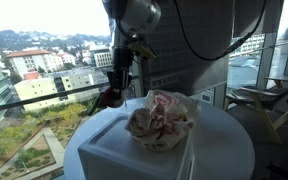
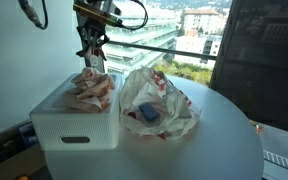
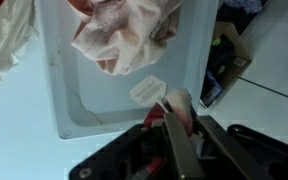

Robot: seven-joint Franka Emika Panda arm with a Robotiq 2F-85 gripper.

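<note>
Wrist view: tool point(image 3: 179, 112) slightly open over box point(image 3: 74, 110) edge. Something red appears to be pinched. Cloth point(image 3: 124, 35) heaped on box top, straight ahead of tool, just beyond fingertips, bunched toward far edge, no clear long axis.

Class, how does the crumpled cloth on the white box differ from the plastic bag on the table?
The cloth on the box is bunched small, raised; the plastic bag on the table lies lower, spread wider. The bag cups something blue; the box cloth shows none. Both are crumpled, the cloth pinkish, the bag white.
</note>
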